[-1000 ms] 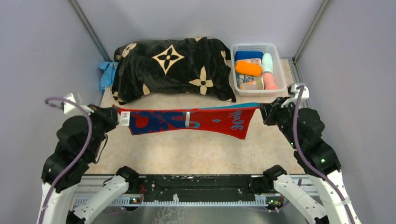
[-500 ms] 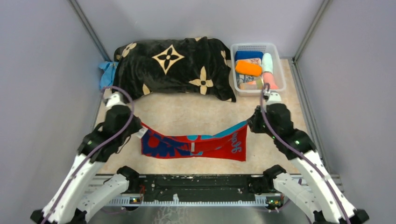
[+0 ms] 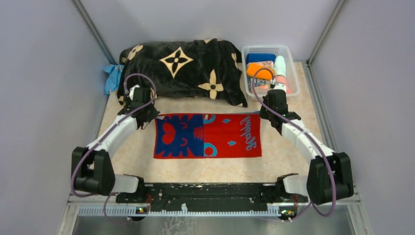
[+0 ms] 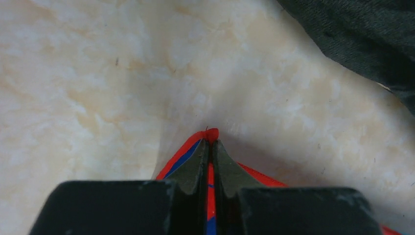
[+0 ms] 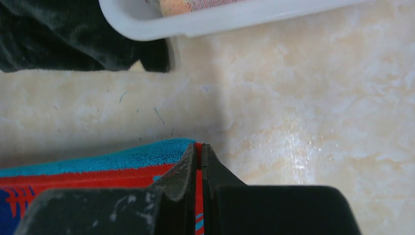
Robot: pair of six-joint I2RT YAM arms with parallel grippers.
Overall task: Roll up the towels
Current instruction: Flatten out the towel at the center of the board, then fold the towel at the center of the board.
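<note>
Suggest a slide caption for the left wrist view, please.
Left tool pinches a corner of the red-and-blue towel at the beige tabletop.

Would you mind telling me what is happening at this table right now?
A patterned towel is being laid out on the table, its far edge still held up. The left fingers are shut on its far left corner, the right fingers on its far right corner. No rolling has begun. Behind are a black blanket and a basket of rolled towels.
</note>
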